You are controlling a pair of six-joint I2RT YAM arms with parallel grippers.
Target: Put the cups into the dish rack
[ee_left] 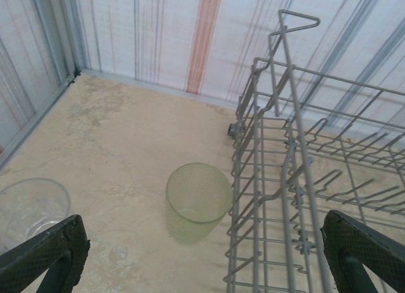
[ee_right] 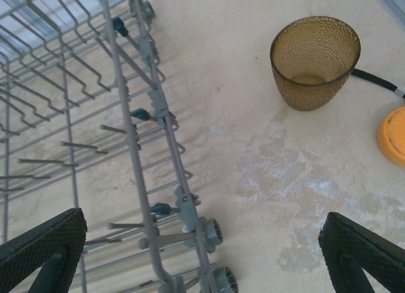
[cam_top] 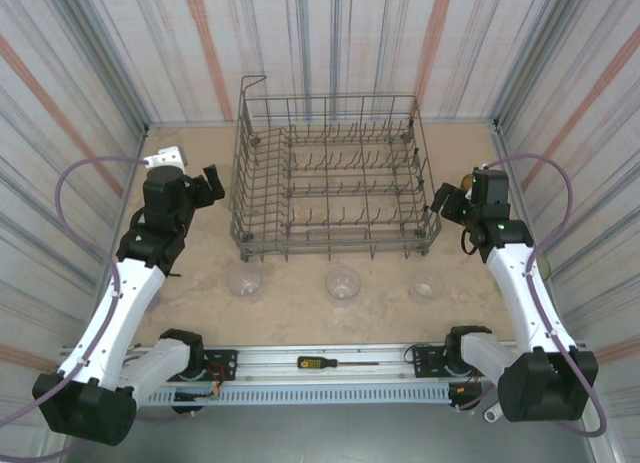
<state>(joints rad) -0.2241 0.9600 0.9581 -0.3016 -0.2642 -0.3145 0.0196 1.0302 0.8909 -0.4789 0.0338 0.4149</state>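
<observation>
The grey wire dish rack (cam_top: 330, 245) stands at the middle back of the table with nothing in it. Three clear cups (cam_top: 244, 281), (cam_top: 343, 282), (cam_top: 427, 285) stand in a row in front of it. My left gripper (cam_top: 210, 186) hangs open beside the rack's left wall. In the left wrist view, between and beyond its open fingers (ee_left: 204, 255), a pale green cup (ee_left: 197, 201) stands upright against the rack (ee_left: 297, 198), and a clear cup (ee_left: 31, 207) is at the left. My right gripper (cam_top: 447, 201) is open by the rack's right end. An amber cup (ee_right: 314, 62) stands upright beyond it.
An orange round object (ee_right: 393, 136) lies by the amber cup, next to a black cable (ee_right: 373, 80). Striped walls close in the table on three sides. A screwdriver (cam_top: 325, 363) lies on the rail between the arm bases. The rack's small wheels (ee_right: 212, 233) rest on the table.
</observation>
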